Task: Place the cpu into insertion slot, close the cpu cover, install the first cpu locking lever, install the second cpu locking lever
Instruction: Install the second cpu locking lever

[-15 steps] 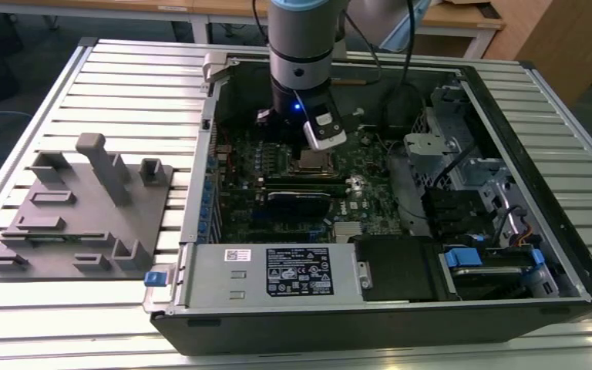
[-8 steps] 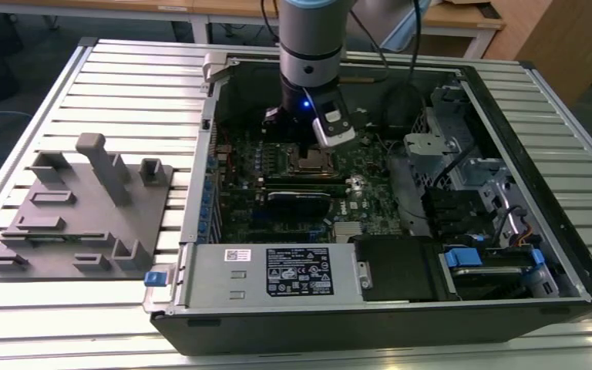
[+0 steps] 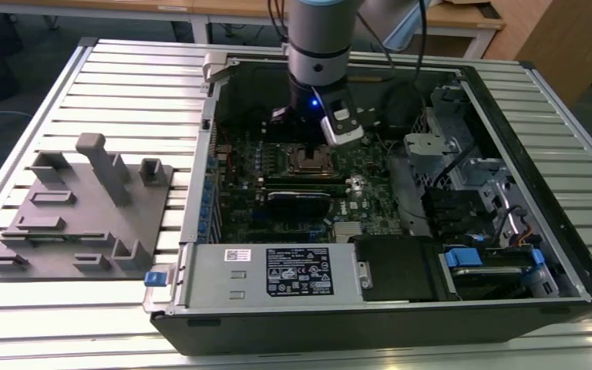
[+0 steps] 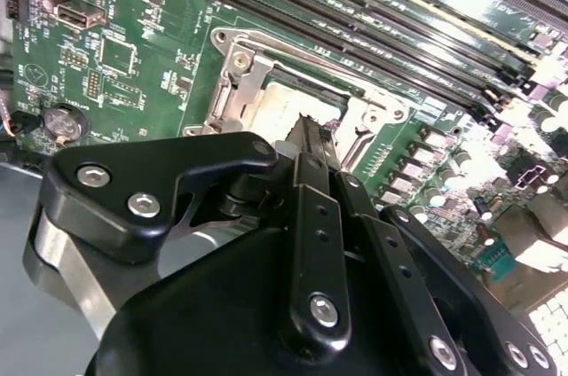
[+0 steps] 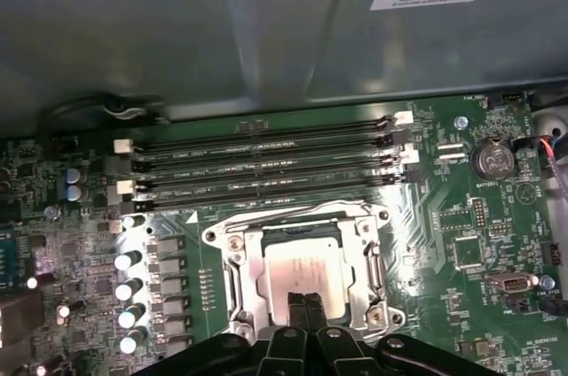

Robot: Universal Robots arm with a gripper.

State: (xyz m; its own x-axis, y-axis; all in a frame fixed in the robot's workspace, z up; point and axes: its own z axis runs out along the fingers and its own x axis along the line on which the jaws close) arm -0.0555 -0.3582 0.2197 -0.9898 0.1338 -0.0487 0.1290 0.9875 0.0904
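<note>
One open computer case (image 3: 399, 308) on slatted metal table (image 3: 121, 69), wooden desks (image 3: 461, 19) behind, gripper (image 5: 304, 305) fingers pressed together, empty.

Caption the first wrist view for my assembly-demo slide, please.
Gripper with fingers together over the cpu, seated in the insertion slot under the closed cpu cover.

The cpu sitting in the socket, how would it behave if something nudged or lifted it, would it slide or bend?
The cpu looks like a flat, rigid chip with a metal top, so it probably would not bend. Framed by the cpu cover, it seems unlikely to slide. Its smooth top is likely slippery, and it is probably light.
</note>
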